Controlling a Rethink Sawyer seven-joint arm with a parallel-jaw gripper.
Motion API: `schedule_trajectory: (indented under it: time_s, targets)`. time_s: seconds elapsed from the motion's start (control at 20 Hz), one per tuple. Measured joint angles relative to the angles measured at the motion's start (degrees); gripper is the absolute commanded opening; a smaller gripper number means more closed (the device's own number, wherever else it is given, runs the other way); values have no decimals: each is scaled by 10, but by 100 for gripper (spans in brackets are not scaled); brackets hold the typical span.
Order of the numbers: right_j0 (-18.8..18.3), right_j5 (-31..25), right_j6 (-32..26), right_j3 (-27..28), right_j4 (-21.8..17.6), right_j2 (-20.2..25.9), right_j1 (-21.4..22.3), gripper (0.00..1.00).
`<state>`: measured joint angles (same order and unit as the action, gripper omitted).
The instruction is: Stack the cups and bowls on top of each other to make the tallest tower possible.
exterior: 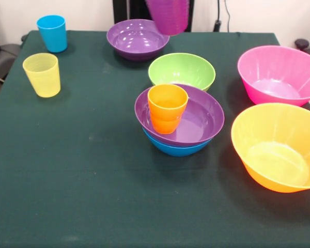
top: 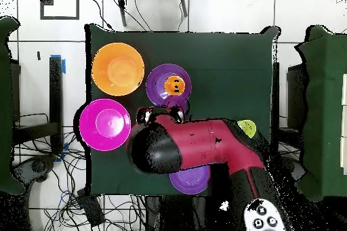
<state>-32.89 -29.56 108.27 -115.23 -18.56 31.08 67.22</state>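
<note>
We see the dark green tabletop [exterior: 82,175] carrying nearly everything, and we take the tower [exterior: 179,124] near its middle as our landmark. Seen from above, the red and black arm [top: 203,143] reaches across the tabletop and covers the bowls beside the tower.

In the front view, the orange bowl [exterior: 279,147] sits to the tower's right, nearer the camera, and the pink bowl [exterior: 279,75] to its right, farther back. The green bowl [exterior: 182,71] stands just behind the tower, and the loose purple bowl [exterior: 137,39] farther behind it and to the left.

The tower itself is a blue bowl [exterior: 176,148] at the bottom, a purple bowl [exterior: 196,121] nested in it, and the orange cup [exterior: 167,107] standing upright inside that, toward its left side.

The purple cup [exterior: 168,15] hangs in the air behind the tower, at the top edge of the front view, above the loose purple bowl's right rim. The fingers are closed on it, though they lie outside that view.

The yellow cup [exterior: 42,75] stands well to the tower's left, and the blue cup [exterior: 52,33] behind that, near the far left corner.
</note>
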Motion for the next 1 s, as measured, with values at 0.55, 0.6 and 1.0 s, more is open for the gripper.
schedule_trajectory:
  time_s: [0.55, 0.6, 1.0]
  targets:
    - [106, 5, 18, 3, 0, -65, 7, 0]
    - [109, 7, 20, 3, 0, -69, 6, 0]
    - [115, 119, 48, -12, 1, -104, -27, 0]
